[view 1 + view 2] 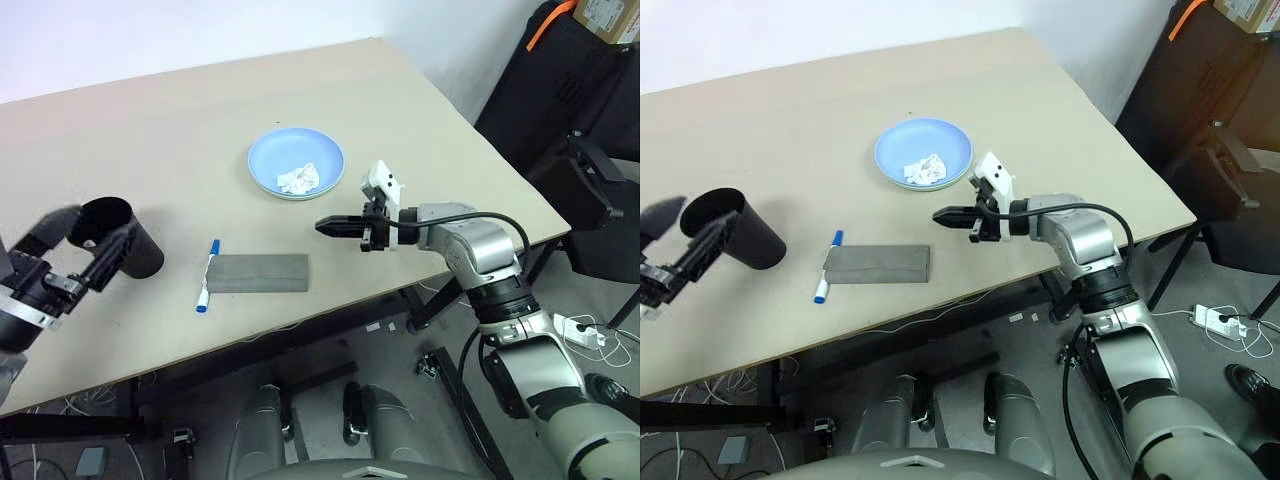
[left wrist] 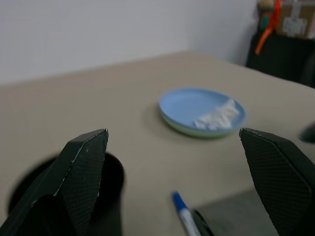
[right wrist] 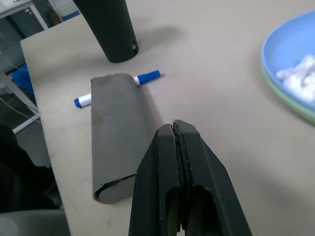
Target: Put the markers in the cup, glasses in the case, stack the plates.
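While left end effector (image 1: 88, 247) gapes wide around the cup (image 1: 122, 238), right end effector (image 1: 324, 228) hovers fully closed, empty, to the right of the case (image 1: 258, 272).

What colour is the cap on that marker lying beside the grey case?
Blue. The marker has a blue cap, clearest in the right wrist view.

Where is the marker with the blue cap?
The slim white marker with the blue cap lies on the beige table, touching the flat grey glasses case's left end, right of the black tapered plastic cup.
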